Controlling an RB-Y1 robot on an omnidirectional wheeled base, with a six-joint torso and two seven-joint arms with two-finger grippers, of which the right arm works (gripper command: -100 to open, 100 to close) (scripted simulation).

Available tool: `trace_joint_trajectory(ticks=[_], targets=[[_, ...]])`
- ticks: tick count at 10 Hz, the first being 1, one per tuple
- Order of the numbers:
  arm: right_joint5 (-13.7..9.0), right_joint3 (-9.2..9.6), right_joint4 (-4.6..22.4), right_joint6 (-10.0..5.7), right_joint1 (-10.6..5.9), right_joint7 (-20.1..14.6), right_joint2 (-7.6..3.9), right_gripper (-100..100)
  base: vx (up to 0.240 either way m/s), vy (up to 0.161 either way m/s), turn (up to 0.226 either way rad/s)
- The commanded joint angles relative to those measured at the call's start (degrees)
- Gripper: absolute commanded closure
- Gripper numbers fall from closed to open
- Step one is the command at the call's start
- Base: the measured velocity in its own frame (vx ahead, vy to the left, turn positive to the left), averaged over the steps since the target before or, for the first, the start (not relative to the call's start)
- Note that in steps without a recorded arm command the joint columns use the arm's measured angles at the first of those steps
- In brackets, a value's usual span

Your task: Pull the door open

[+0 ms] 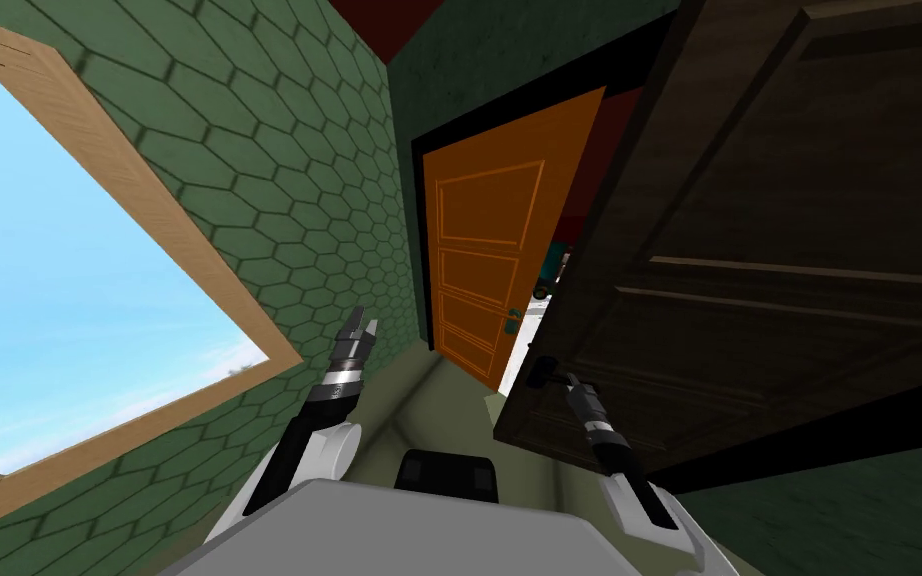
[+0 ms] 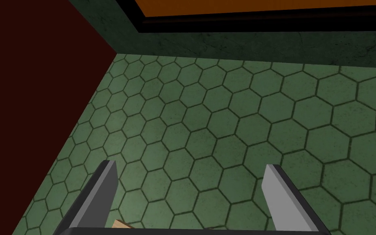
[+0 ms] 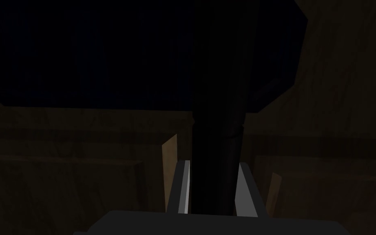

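Note:
A dark brown panelled door [image 1: 749, 270] stands swung partly open on my right, its free edge near the middle of the head view. Its black lever handle [image 1: 543, 372] sits by that edge. My right gripper [image 1: 571, 383] is at the handle. In the right wrist view the fingers [image 3: 182, 187] press both sides of the dark handle bar [image 3: 217, 163], with the brown door [image 3: 81, 163] close behind. My left gripper [image 1: 362, 325] is raised beside the green hexagon-tiled wall [image 2: 224, 130], and its fingers [image 2: 105, 183] stand wide apart with nothing between them.
An orange panelled door [image 1: 484, 250] in a black frame stands straight ahead, partly open with a bright gap beside it. A large window [image 1: 69, 280] with a light wooden frame is in the wall on my left. The passage floor between is narrow.

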Motion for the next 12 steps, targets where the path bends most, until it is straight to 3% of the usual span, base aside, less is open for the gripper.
trace_joint_trajectory(ticks=[1,2,3,4,11,12], targets=[[0.16,1.52,-0.6,-1.67,1.44,-1.25,-0.87,100,-0.258,-0.074,0.168],[0.17,1.98,-0.95,-2.32,2.15,-1.83,-1.45,100,-0.252,-0.067,0.137],[0.04,1.03,-0.73,-1.44,1.61,-1.3,-1.29,100,-0.113,-0.031,0.01],[0.14,1.79,-0.7,-3.01,2.92,-2.26,-2.22,100,-0.178,-0.035,0.168],[0.34,4.08,-0.86,-9.25,7.04,-5.74,-5.98,100,-0.24,-0.073,0.157],[0.15,3.26,-1.1,-8.35,7.03,-5.37,-5.92,100,-0.104,-0.042,0.013]])
